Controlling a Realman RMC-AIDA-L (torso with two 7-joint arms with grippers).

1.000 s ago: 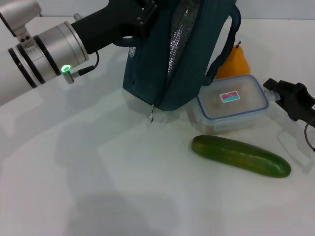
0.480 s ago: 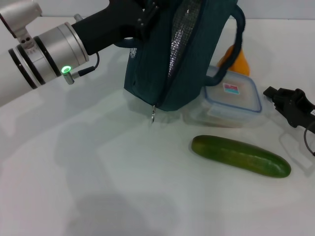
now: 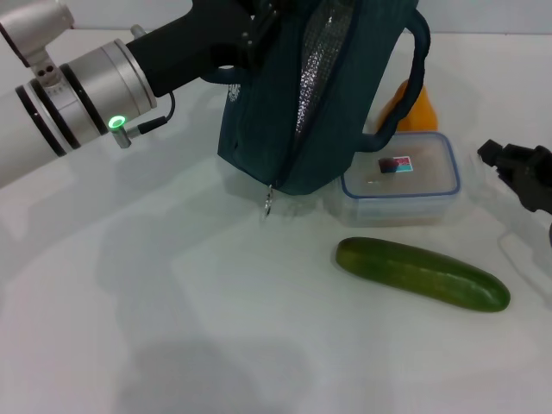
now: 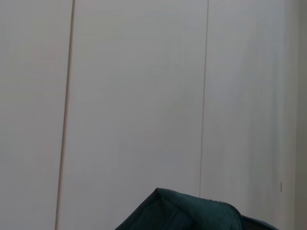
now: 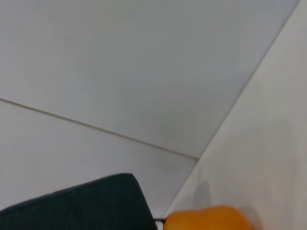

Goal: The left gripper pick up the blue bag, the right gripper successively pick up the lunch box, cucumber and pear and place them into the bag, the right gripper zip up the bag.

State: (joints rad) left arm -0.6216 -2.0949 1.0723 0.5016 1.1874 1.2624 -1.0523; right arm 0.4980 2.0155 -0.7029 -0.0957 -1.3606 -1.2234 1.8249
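My left gripper (image 3: 259,21) is clamped on the top of the blue bag (image 3: 297,103), holding it upright. The lunch box (image 3: 401,179) touches the bag's right side, the pear (image 3: 414,108) behind it and the cucumber (image 3: 421,273) in front. My right gripper (image 3: 517,168) sits right of the box; I cannot tell its fingers' state.

Cloth blue bag (image 3: 285,112), glossy cucumber (image 3: 422,273)

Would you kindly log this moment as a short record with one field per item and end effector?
left end effector: raised at the top of the bag, holding it up
blue bag: upright, mouth open, silvery lining showing
lunch box: on the table beside the bag, lid on
cucumber: lying on the table in front of the box
pear: behind the box, partly hidden
right end effector: right of the box, holding nothing
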